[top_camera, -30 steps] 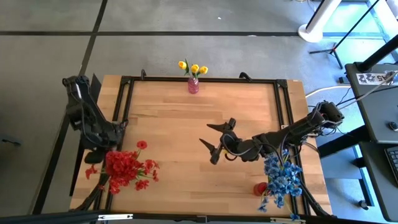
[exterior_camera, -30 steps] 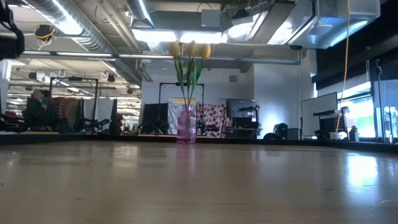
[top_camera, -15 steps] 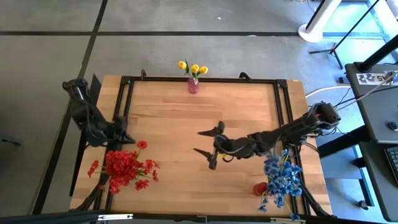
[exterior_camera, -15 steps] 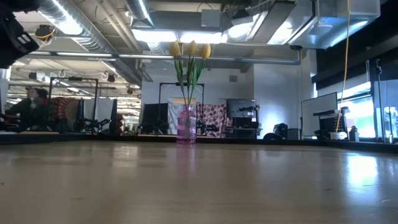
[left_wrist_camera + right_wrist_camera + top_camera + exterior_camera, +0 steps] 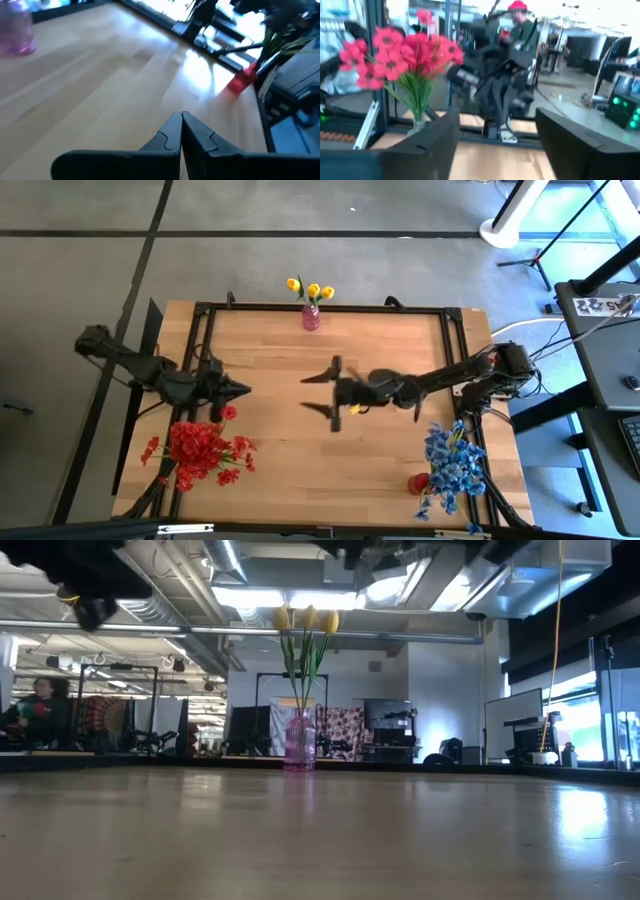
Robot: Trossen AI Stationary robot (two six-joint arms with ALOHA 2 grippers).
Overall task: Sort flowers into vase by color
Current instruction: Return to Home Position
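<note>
Three bunches of flowers stand in vases. The yellow tulips stand in a pink vase at the table's far edge, and show again as yellow tulips in the low view. The red flowers stand at the near left corner, and the blue flowers stand in a red vase at the near right. My left gripper is shut, hovering just beyond the red flowers. My right gripper is open over the table's middle and faces the red flowers.
A black frame runs around the wooden table top. Bare wood lies between the near bunches. In the left wrist view the pink vase and the red vase show ahead. A person in a red cap is in the room behind.
My right gripper has moved a little toward the table's left, staying open, and is still over the middle. My left gripper has swung out from the left edge toward the table's middle, past the red flowers. No flower has moved.
</note>
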